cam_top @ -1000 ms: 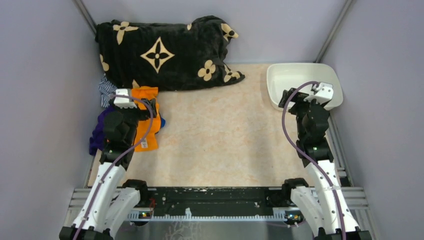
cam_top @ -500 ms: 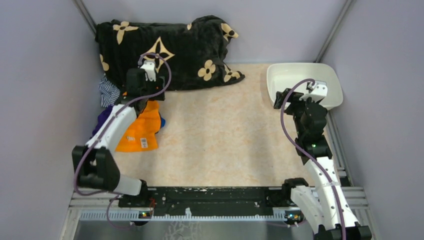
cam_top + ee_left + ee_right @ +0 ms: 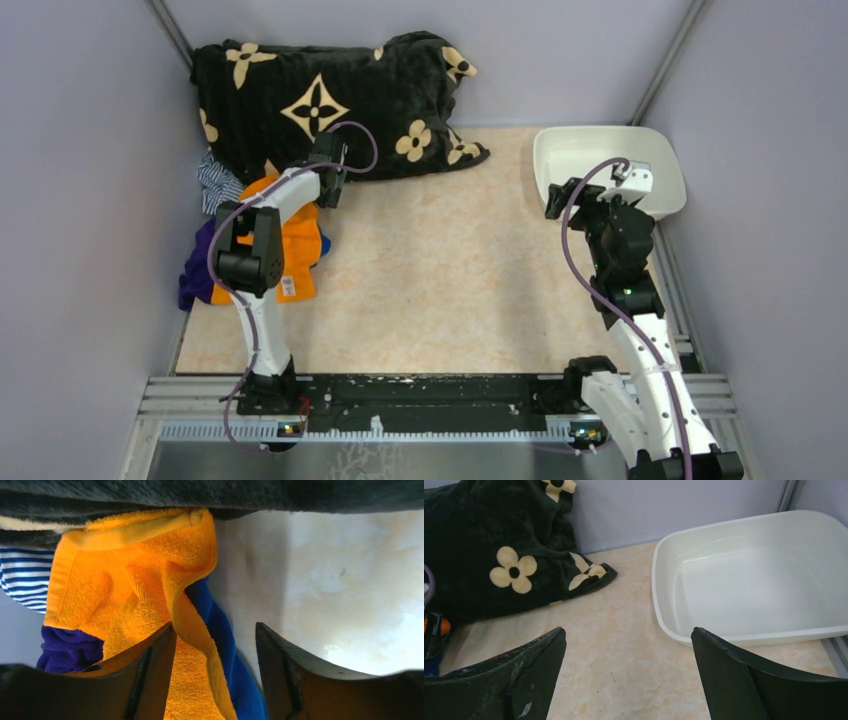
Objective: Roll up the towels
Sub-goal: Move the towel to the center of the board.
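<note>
The orange towel (image 3: 303, 245) lies unrolled and rumpled by the left edge of the desk (image 3: 450, 270), toward its far left corner. It is thick terry, its hemmed far end folded over, with a small white label at the near hem. The blue towel (image 3: 222, 635) lies beneath it. Only a strip shows along the orange one's right side, so its fold is hard to judge.

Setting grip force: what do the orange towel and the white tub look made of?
Orange towel: soft terry cloth, matte, with visible looped pile and a flat hem; probably cotton. White tub: seemingly moulded plastic, smooth and faintly glossy, with rounded rim.
</note>
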Robot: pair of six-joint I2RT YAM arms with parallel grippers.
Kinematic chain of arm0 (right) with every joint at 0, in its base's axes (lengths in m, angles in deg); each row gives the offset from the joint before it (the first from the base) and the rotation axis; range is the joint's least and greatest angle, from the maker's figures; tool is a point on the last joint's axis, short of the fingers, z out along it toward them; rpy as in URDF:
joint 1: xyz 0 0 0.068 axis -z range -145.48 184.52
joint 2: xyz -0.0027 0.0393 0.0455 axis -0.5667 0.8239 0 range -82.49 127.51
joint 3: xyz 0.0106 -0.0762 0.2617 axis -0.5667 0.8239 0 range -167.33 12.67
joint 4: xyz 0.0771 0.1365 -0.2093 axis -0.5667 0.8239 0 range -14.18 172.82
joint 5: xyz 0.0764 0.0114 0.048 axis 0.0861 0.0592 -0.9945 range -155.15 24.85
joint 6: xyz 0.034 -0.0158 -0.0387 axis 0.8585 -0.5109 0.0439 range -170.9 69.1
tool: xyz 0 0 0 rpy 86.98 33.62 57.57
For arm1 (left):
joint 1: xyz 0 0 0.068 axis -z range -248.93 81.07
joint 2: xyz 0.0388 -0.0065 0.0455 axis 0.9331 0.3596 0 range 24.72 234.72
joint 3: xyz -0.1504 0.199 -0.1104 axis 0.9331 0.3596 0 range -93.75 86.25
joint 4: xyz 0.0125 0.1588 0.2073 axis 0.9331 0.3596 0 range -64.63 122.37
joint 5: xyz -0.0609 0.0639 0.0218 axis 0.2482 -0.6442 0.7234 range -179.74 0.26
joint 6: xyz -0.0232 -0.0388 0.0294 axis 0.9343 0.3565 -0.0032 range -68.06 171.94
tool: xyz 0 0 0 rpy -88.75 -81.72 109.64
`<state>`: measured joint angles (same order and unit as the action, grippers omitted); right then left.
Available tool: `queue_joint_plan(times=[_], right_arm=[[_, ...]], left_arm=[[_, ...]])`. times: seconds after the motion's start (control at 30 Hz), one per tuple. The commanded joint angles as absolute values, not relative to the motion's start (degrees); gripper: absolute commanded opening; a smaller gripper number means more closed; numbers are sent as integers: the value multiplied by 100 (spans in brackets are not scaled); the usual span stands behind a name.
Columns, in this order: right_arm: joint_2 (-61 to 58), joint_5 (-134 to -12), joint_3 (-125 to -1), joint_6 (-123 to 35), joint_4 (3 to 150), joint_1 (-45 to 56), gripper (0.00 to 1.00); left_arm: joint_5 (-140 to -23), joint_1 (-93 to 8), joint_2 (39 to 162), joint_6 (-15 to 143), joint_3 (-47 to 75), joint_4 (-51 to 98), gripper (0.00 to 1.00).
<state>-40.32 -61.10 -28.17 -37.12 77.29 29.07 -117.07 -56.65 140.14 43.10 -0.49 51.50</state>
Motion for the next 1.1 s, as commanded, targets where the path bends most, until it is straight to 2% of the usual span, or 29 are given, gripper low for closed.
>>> queue_joint_plan(times=[0.0, 0.13, 0.2, 0.37, 0.63, 0.73, 0.87, 0.97, 1.07], right_arm=[[-4100, -6172, -2852, -3648, 7516, 2938, 96], [-4131, -6214, -2881, -3657, 7546, 2942, 96], [-4161, -6229, -2872, -3657, 7547, 2944, 96], [-4167, -6360, -2879, -3642, 7495, 2938, 96], [-4232, -6639, -2936, -3551, 7582, 2941, 96], [-4226, -6760, -2937, -3485, 7623, 2943, 96], [-4186, -6911, -2972, -3448, 7768, 2936, 96], [-4029, -7202, -3039, -3446, 7971, 2936, 96], [-3753, -7555, -3089, -3393, 8181, 2935, 95]], left_arm=[[-12403, -5670, 14160, 4212, -217, 5095, 58], [-12473, -5656, 14133, 4286, -282, 5245, 24], [-12287, -5582, 13842, 4203, -242, 5252, 15], [-11576, -4896, 13063, 3672, -295, 5401, 10], [-9785, -2918, 12131, 3357, 230, 5151, 9], [-9312, -2179, 12129, 3322, 359, 5016, 14], [-8805, -1595, 12002, 3536, 611, 4835, 35], [-8675, -1532, 11616, 4004, 1048, 4611, 57], [-8935, -1532, 10997, 4543, 1715, 4328, 63]])
